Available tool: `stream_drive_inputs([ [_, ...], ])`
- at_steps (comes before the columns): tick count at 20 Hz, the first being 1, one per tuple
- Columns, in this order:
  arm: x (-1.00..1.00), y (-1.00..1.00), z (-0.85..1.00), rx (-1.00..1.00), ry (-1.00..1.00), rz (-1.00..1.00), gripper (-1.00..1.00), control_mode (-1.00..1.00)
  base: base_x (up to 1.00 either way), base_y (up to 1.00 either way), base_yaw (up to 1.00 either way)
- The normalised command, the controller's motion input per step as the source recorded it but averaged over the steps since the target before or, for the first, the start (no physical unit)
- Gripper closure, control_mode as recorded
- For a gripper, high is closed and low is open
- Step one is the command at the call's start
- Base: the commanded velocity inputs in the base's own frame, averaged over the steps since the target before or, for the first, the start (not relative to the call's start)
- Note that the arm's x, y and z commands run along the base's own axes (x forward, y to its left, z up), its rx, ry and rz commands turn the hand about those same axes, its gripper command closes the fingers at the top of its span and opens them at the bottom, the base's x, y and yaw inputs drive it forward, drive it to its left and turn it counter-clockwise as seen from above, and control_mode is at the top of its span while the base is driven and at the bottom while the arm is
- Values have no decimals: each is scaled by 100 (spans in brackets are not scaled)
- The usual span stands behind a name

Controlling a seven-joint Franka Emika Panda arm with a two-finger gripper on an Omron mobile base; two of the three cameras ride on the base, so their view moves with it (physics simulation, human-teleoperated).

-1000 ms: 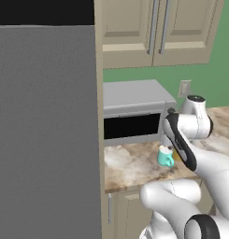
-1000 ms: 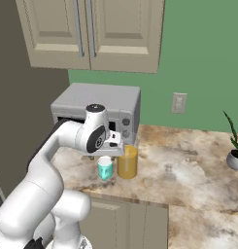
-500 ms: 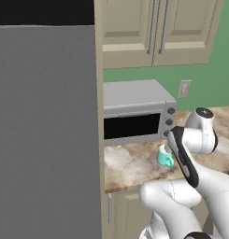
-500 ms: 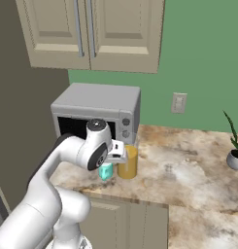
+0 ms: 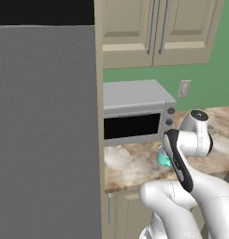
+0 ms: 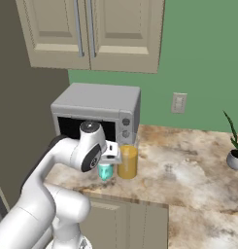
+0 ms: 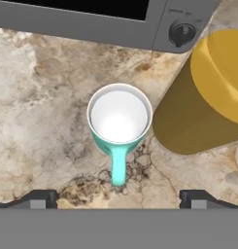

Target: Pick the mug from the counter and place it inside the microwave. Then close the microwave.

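The mug (image 7: 119,119) stands upright on the counter (image 7: 38,121), just beside the yellow bottle (image 7: 208,92). The claw (image 7: 118,198) hangs right above it, fingers wide apart, holding nothing. The mug's handle points toward the claw.

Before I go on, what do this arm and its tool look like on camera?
The arm is glossy white, made of fat rounded segments with dark grey joints. A black strip runs along one link, and a round dark grey cap tops the wrist joint. No cables or markings show. The tool ends in two small dark fingertips with pale grey pads; a small white block sits at the wrist.
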Motion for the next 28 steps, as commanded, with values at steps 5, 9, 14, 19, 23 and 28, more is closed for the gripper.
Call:
stream_drive_inputs([
  [5, 0, -2, -21, 0, 0, 0, -100, -100, 0, 0, 0],
  [9, 0, -5, -31, 0, 0, 0, -100, -100, 0, 0, 0],
  [14, 0, 0, -22, 0, 0, 0, -100, -100, 0, 0, 0],
  [19, 0, 0, -15, 0, 0, 0, -100, -100, 0, 0, 0],
  [23, 3, 0, -19, 0, 0, 0, -100, -100, 0, 0, 0],
  [28, 0, 7, -22, 0, 0, 0, -100, -100, 0, 0, 0],
])
